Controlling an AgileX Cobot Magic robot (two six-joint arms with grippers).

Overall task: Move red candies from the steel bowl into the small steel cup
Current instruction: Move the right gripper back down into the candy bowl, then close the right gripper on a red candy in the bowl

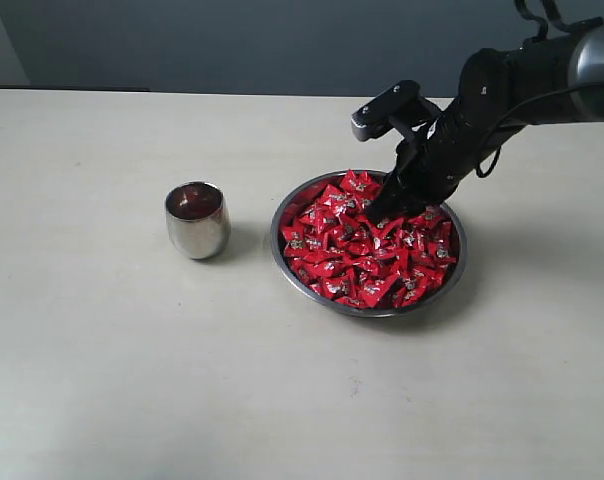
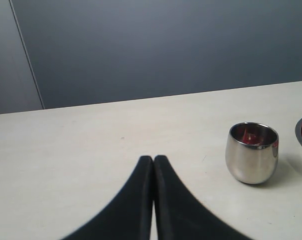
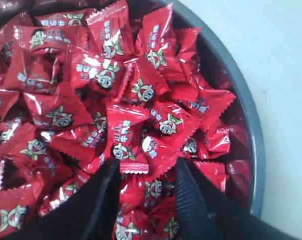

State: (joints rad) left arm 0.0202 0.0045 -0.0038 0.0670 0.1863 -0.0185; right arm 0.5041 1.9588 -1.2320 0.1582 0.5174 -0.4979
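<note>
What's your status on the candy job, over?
Left pincer shut, clear of the small steel cup. Right pincer open, down among red candies in the steel bowl. Nothing in the way.

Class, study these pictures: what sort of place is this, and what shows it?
Probably a robotics lab bench, not a kitchen: a pale table against a grey wall, and a robot's right gripper down in the steel bowl of red candies.

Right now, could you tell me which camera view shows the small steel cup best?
The left wrist view: the small steel cup is close and whole, with red visible inside its rim. The exterior view shows it smaller, left of the steel bowl. The right wrist view misses it, showing red candies instead.
</note>
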